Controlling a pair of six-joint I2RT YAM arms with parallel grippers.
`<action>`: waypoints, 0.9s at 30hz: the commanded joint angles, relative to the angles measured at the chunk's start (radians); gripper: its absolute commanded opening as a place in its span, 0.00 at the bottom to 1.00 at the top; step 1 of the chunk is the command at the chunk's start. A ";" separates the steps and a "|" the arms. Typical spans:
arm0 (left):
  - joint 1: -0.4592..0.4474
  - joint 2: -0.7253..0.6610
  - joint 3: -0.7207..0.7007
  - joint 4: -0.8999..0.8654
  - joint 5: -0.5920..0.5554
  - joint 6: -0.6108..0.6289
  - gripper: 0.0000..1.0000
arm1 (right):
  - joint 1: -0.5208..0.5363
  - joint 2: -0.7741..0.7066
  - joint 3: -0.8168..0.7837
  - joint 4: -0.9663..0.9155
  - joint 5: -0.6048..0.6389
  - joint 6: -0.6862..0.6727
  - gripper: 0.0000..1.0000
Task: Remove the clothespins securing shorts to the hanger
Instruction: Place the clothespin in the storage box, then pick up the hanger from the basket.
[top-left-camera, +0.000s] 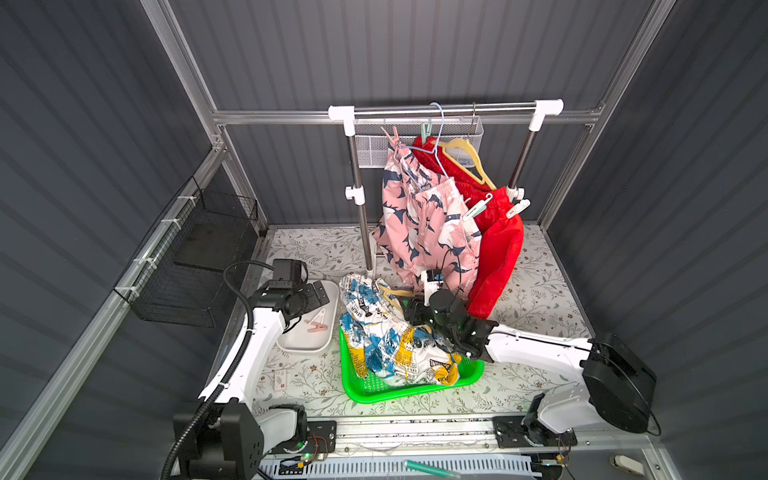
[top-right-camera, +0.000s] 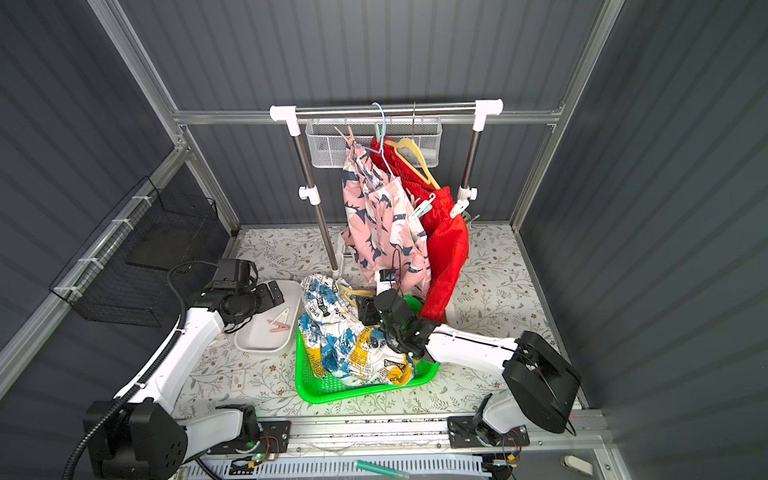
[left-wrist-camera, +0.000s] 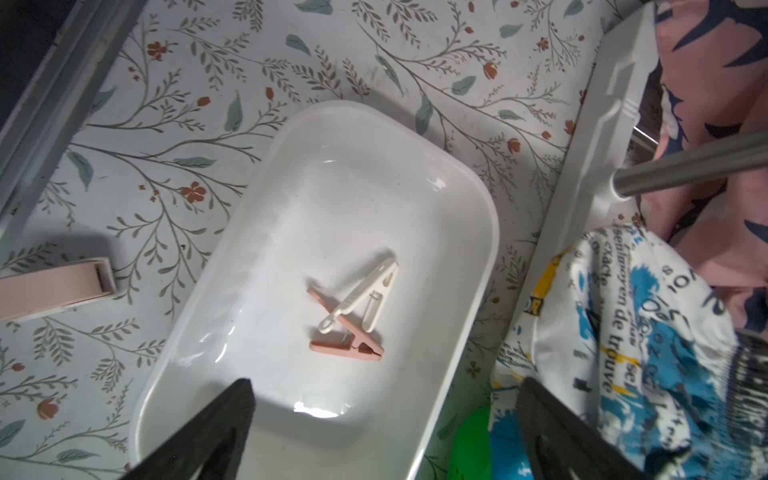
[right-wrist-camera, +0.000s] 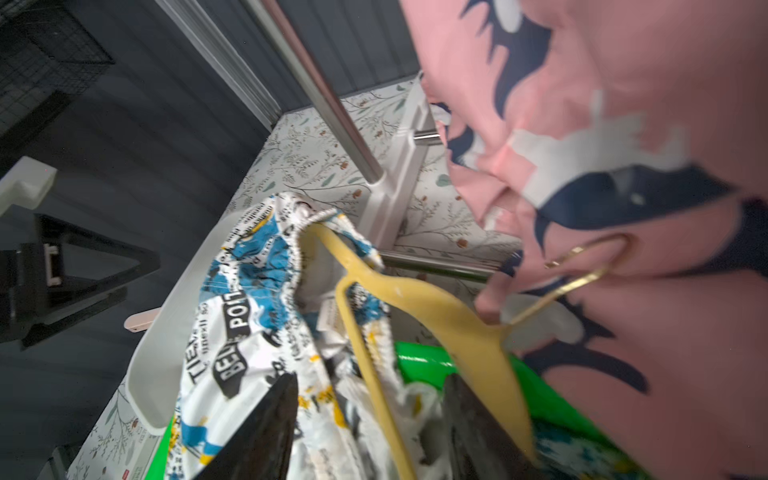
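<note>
Pink bird-print shorts (top-left-camera: 419, 224) and red shorts (top-left-camera: 496, 249) hang from hangers on the rail. Clothespins grip them: a pink one (top-left-camera: 392, 135), a mint one (top-left-camera: 424, 131), another mint one (top-left-camera: 478, 206) and a white one (top-left-camera: 517, 208). White printed shorts (top-left-camera: 386, 336) lie in the green basket (top-left-camera: 361, 390) with a yellow hanger (right-wrist-camera: 415, 299) still in the waistband. My right gripper (right-wrist-camera: 371, 378) is open over them, the hanger's thin bar passing between its fingers. My left gripper (left-wrist-camera: 384, 384) hangs open and empty above the white tray (left-wrist-camera: 478, 199), which holds a white clothespin (left-wrist-camera: 361, 291) and a pink one (left-wrist-camera: 347, 347).
The rack's steel post (top-left-camera: 361, 216) and white foot stand just behind the tray and basket. A white mesh basket (top-left-camera: 374, 145) hangs on the rail. A black wire basket (top-left-camera: 195, 266) is fixed to the left wall. A pink box (left-wrist-camera: 54, 291) lies beside the tray.
</note>
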 joint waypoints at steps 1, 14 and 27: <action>-0.011 0.006 -0.004 -0.011 0.008 0.025 1.00 | -0.040 -0.062 -0.056 -0.046 -0.047 0.044 0.58; -0.125 -0.059 -0.042 0.060 0.101 0.112 1.00 | -0.182 -0.135 -0.187 0.069 -0.382 0.010 0.57; -0.195 -0.061 -0.066 0.095 0.197 0.162 1.00 | -0.189 -0.068 -0.176 0.070 -0.440 -0.009 0.52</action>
